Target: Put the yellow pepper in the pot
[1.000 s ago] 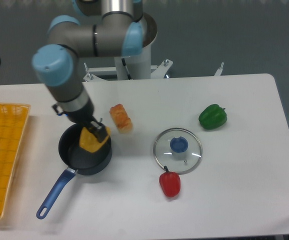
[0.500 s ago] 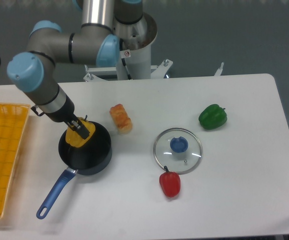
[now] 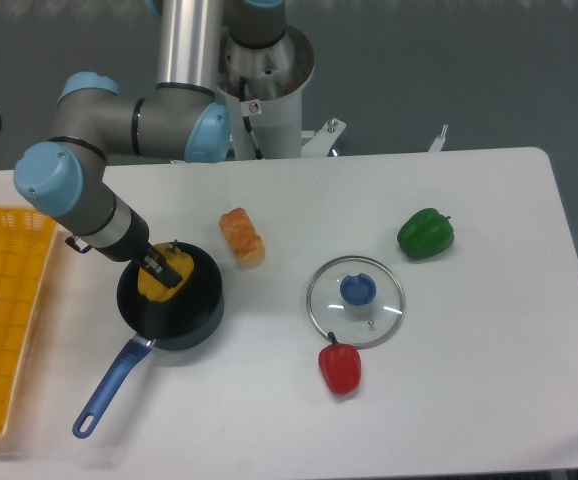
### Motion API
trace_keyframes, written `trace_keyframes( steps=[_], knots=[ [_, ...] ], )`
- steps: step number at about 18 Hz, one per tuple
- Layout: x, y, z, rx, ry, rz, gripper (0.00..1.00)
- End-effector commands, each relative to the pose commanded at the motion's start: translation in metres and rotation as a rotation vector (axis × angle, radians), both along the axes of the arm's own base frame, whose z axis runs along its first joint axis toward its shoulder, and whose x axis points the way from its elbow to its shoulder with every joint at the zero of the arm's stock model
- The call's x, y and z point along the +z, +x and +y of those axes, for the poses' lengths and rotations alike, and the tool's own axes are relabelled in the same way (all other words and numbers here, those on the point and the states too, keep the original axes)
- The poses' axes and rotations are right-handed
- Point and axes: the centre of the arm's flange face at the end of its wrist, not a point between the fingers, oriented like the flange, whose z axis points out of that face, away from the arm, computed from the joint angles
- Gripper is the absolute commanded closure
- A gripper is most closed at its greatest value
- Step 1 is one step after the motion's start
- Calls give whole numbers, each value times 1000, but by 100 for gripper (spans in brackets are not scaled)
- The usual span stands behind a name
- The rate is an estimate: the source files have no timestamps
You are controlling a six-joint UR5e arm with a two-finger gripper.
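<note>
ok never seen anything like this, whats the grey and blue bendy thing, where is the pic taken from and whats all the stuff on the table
The bendy thing is a robot arm, grey tubes joined by blue-capped joints, standing at the back of a white table. One fixed camera looks down from above and in front.

At its tip is a two-finger gripper, closed on the yellow pepper, a toy it holds low inside the pot, a dark saucepan with a blue handle.

Also on the table: a toy bread roll, a glass lid with a blue knob, a red pepper touching the lid's rim, and a green pepper. A yellow basket sits at the left edge.
</note>
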Motion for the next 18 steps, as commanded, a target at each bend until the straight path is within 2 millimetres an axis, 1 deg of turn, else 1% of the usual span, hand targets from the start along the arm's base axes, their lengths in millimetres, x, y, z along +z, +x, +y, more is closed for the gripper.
trace_keyframes(
  steps=[4, 6, 7, 9, 10, 11, 12, 14, 16, 18],
  knots=[
    [7, -3, 2, 3, 13, 8, 1],
    [19, -11, 1, 12, 31, 15, 2],
    [31, -21, -4, 26, 49, 21, 2],
    [53, -46, -16, 52, 75, 30, 3],
    [59, -57, -21, 51, 78, 29, 3],
    [71, -67, -27, 51, 93, 32, 3],
    [79, -82, -33, 60, 104, 36, 2],
    [90, -113, -46, 86, 120, 37, 1],
    [99, -148, -61, 123, 152, 14, 1],
    [105, -182, -74, 137, 189, -27, 0]
  ],
)
